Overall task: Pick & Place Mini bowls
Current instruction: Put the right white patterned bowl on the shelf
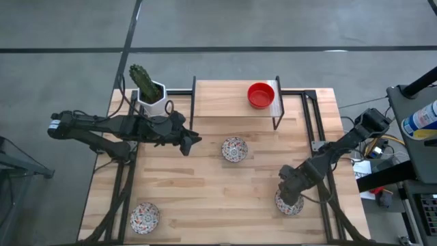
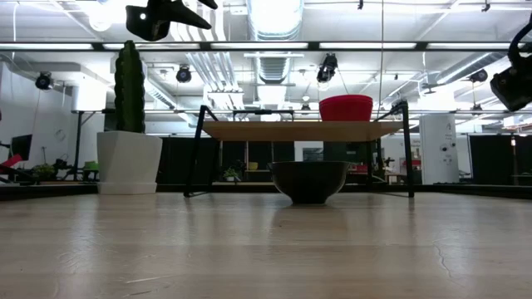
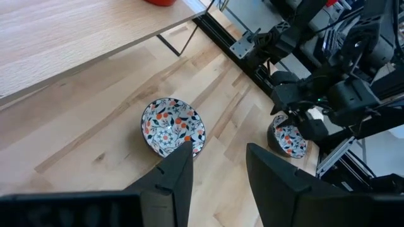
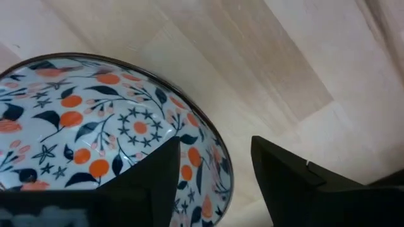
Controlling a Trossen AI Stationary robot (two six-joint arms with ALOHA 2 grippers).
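Three floral mini bowls stand on the table: one at the centre [image 1: 234, 149] [image 3: 172, 125], one by the near left corner [image 1: 145, 216], one at the near right [image 1: 289, 203] [image 4: 95, 120]. A red mini bowl [image 1: 261, 95] [image 2: 346, 108] rests on the raised wooden shelf [image 1: 225, 99]. My left gripper [image 1: 194, 140] [image 3: 219, 150] hangs open in the air, left of the centre bowl. My right gripper [image 1: 290, 193] [image 4: 214, 144] is open, low over the near right bowl, straddling its rim [image 4: 218, 167]. The other bowls are in view. My right gripper comes down from above with one finger [image 4: 158, 173] over the bowl's inside and the other finger [image 4: 284, 180] outside its rim. I cannot tell whether either finger touches the bowl. The bowl sits on the table.
A white pot with a green cactus [image 1: 150, 96] [image 2: 130, 124] stands at the far left, close behind my left arm. The shelf's black metal legs [image 1: 278, 102] rise at the far side. Bare wood lies between the centre bowl and the near edge.
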